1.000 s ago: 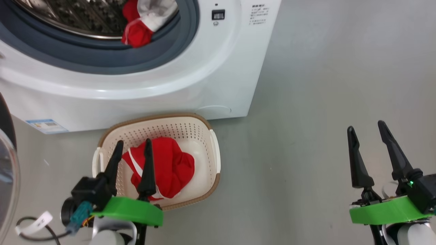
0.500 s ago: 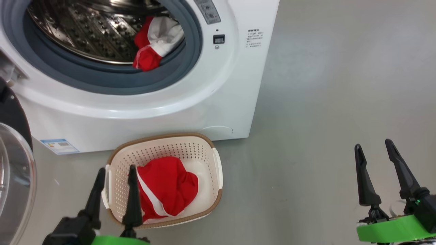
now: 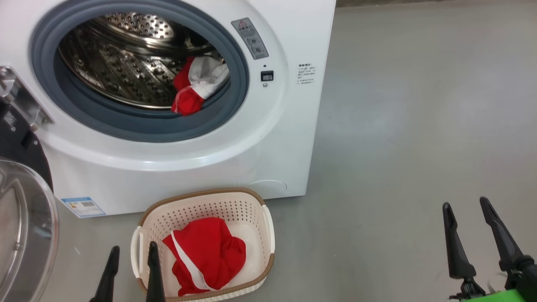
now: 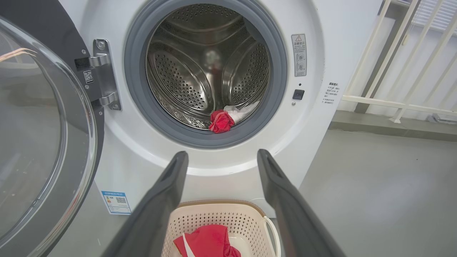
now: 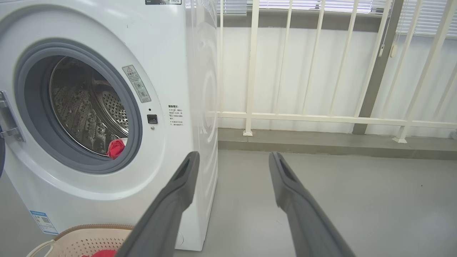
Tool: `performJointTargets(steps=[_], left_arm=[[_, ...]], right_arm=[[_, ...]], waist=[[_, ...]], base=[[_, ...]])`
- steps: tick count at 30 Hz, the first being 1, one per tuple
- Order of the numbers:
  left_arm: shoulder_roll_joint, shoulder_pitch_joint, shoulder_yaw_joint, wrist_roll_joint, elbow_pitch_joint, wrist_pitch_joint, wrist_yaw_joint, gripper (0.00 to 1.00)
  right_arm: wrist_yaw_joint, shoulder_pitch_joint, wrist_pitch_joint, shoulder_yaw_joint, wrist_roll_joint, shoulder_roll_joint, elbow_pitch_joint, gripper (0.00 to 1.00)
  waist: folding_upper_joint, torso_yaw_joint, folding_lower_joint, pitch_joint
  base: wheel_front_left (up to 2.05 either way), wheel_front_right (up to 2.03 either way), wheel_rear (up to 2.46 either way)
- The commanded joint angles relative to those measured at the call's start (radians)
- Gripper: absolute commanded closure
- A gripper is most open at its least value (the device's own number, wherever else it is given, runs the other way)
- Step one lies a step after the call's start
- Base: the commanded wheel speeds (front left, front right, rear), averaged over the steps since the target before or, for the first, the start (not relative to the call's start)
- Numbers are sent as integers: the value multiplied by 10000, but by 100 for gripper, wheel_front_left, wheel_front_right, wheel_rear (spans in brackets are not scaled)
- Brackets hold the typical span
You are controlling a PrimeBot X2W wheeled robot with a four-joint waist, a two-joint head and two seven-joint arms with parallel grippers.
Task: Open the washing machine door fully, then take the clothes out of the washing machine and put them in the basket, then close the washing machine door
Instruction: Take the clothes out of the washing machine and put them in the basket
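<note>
Washing machine door (image 4: 43,135): swung wide open on its steel hinge (image 4: 101,76) at the left of the machine, black rim and clear glass bowl turned out into the room
Washing machine (image 3: 272,138): white front-loader on the grey floor (image 3: 398,147), on the far side of the basket; round opening uncovered, grey gasket (image 3: 142,126) around a perforated steel drum (image 3: 126,71); blue label (image 3: 84,206) low on its front left
Clothes in drum (image 3: 193,90): one red and white bundle at the lower right of the drum mouth, against the gasket lip
Clothes in basket (image 3: 207,253): a red garment with a white stripe, heaped on the basket's bottom
Basket (image 3: 205,193): cream, perforated, brown rim, on the floor just in front of the machine, below the opening
Left claw (image 3: 133,246): fingers spread apart, nothing between them; at the basket's near left corner, tips pointing towards the machine
Right claw (image 3: 465,202): fingers spread apart, holding nothing; over bare floor, well to the right of the basket
Railing (image 5: 303,117): white bars along the wall, to the right of and beyond the machine
</note>
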Motion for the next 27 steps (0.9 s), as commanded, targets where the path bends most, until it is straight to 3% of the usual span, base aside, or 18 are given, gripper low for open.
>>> performJointTargets(steps=[1, 27], left_arm=[[201, -78, 394, 94, -310, -48, 102, 0], [264, 433, 13, 516, -571, 57, 446, 0]], right_arm=[[48, 27, -62, 130, -86, -164, -296, 0], [48, 724, 8, 220, -137, -164, -700, 0]], waist=[[0, 21, 0, -146], [0, 53, 0, -375]], base=[[0, 0, 0], [0, 0, 0]])
